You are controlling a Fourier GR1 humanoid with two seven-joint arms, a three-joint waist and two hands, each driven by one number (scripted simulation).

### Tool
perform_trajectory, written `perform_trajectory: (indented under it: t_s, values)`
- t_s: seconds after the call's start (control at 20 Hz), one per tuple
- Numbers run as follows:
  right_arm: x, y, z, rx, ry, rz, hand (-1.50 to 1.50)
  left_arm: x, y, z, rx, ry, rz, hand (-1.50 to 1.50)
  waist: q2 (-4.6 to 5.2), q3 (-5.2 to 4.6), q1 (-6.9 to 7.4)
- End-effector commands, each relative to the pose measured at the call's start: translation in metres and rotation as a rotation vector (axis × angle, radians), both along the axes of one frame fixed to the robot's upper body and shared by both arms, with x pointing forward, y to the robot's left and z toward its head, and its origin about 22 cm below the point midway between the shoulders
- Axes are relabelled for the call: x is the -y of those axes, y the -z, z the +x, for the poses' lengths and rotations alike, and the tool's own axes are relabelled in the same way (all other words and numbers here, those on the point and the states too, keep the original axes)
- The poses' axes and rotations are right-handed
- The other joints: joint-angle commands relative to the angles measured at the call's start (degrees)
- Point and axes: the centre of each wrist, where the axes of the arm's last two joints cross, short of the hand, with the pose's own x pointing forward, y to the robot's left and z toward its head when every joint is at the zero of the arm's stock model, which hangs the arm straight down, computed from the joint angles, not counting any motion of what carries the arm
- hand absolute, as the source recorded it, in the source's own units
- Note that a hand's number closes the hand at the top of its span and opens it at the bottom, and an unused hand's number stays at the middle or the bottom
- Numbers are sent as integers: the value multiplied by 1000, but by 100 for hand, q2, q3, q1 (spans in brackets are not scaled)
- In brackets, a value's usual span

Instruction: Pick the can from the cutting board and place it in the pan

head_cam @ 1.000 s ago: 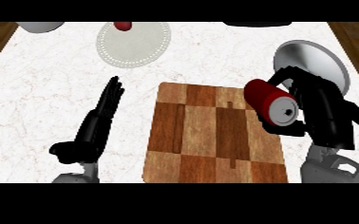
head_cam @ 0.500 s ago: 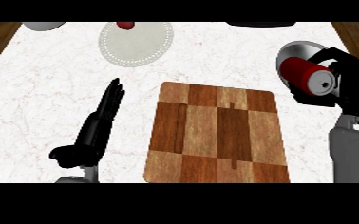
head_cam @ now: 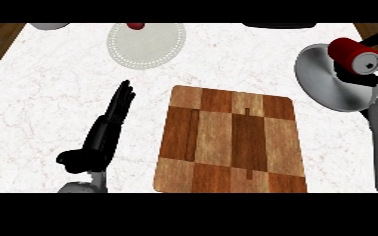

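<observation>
- The red can (head_cam: 353, 57) lies on its side at about three o'clock in the view, hanging over the grey pan (head_cam: 330, 82), its silver end turned toward the lower right.
- The right hand (head_cam: 353, 76) shows only as black fingers just under the can and against the frame's right edge; it seems to be grasping the can, though most of the hand is cut off.
- The cutting board (head_cam: 230, 140), at about five o'clock from centre, has nothing on it, so the lift is done and the step in hand is the placing.
- To do it well, I judge the can should come lower and a little toward nine o'clock, over the middle of the pan's bowl, before the fingers let go; on its side it may roll toward the rim.
- The left hand (head_cam: 103, 130) rests at about eight o'clock, fingers straight and relaxed, holding nothing.
- The pan's right side runs out of frame, and I cannot tell whether the can touches the pan.
- A pale plate (head_cam: 146, 44) sits at eleven o'clock with a small red thing (head_cam: 136, 25) at its far edge, too cropped to name.
</observation>
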Motion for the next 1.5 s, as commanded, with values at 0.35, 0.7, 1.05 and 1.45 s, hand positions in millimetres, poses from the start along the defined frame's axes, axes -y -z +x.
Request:
perform_trajectory:
  t_s: [0.35,0.7,1.05,1.45]
  values:
    - [61,3,24,-180,49,84,150,14,-6,2,8,36,-1,0,79,5,237]
    - [37,23,37,-510,-172,175,-150,11,-12,11,19,55,0,0,116,18,325]
    - [45,27,32,-229,-210,270,-150,15,-12,8,26,31,3,0,104,27,204]
    - [73,20,19,-74,-246,511,-150,-3,-4,15,13,12,2,0,44,9,61]
